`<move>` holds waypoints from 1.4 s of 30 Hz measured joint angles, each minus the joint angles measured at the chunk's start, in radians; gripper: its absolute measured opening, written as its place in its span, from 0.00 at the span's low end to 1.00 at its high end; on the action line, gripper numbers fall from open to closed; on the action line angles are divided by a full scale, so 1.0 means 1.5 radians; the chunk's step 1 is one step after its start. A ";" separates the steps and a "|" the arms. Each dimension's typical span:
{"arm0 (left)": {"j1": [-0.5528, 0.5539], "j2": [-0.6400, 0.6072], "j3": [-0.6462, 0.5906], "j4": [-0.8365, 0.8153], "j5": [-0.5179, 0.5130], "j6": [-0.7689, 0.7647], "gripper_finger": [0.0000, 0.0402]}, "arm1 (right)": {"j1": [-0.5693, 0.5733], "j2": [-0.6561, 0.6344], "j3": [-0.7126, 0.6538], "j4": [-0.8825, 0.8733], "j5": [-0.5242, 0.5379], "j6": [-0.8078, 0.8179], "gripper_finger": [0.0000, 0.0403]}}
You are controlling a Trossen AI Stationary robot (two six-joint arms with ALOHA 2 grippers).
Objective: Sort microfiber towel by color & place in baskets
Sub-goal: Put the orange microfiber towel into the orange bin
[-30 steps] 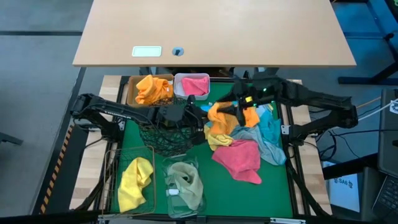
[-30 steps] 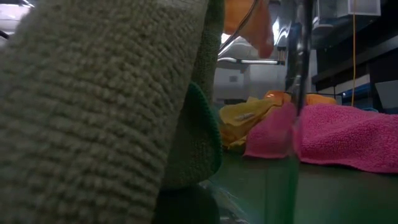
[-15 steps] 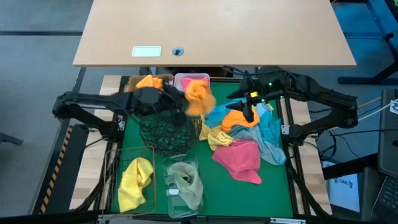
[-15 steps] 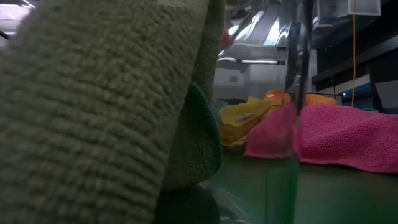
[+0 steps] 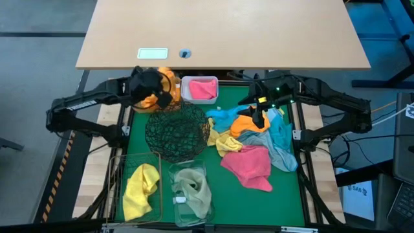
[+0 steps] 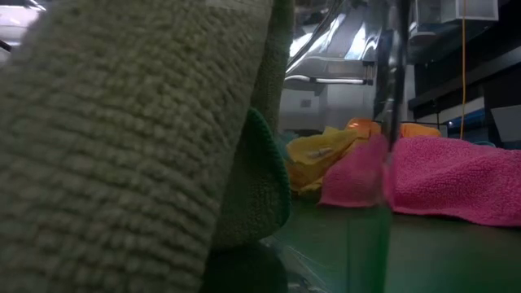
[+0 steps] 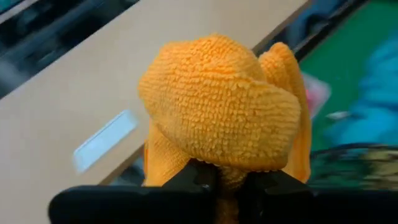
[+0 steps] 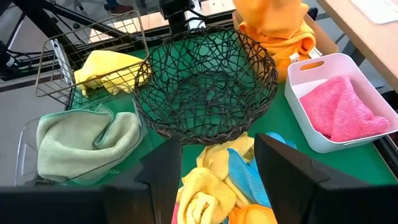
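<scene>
My left gripper [image 5: 157, 87] is at the far left, shut on an orange microfiber towel [image 5: 167, 79] above the tan box [image 8: 324, 37], which holds more orange cloth. Beside the box, the white tub [image 5: 210, 98] holds a pink towel [image 5: 202, 88]. The black wire bowl [image 5: 176, 133] stands in front of them. My right gripper [image 8: 217, 180] hangs open over the loose pile: blue [image 5: 223, 116], orange [image 5: 249, 123], yellow [image 5: 224, 144], pink [image 5: 249, 165] and teal [image 5: 283, 139] towels lying on the green mat. My left gripper pinches a bunched part of the orange towel [image 7: 225, 169] between its two fingers [image 7: 200, 180]. The cloth bulges in a rounded wad just past the fingertips, several layers thick. The fingers slant in from the table's left. The towel is lifted clear above the tan box.
A wire basket [image 5: 118, 178] with a yellow towel [image 5: 140, 184] and a clear tub [image 5: 176, 217] with an olive towel [image 5: 193, 189] stand at the near edge. That olive cloth [image 6: 122, 146] fills most of the low view. A light wooden desk [image 5: 220, 32] lies beyond the far edge.
My left gripper has carried the orange towel from the pile over the black wire bowl toward the far left, ending above the tan box, staying shut on it. The blue towel beneath now lies uncovered. My right gripper has stayed over the pile.
</scene>
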 joint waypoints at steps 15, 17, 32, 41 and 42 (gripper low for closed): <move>0.225 0.002 -0.337 0.221 0.064 -0.001 0.06 | 0.000 0.000 0.000 0.000 0.000 0.000 0.50; 0.247 0.002 -0.378 0.266 0.098 0.000 0.06 | 0.000 0.000 0.000 0.000 0.000 0.000 0.50; 0.299 0.002 -0.447 0.320 0.149 -0.009 0.11 | 0.000 0.000 -0.001 0.000 0.000 0.000 0.50; 0.299 0.002 -0.447 0.321 0.165 -0.058 0.26 | 0.000 0.000 -0.001 0.000 -0.001 0.000 0.50; 0.299 0.002 -0.447 0.321 0.174 -0.058 0.28 | 0.000 0.000 -0.001 -0.001 -0.001 0.000 0.50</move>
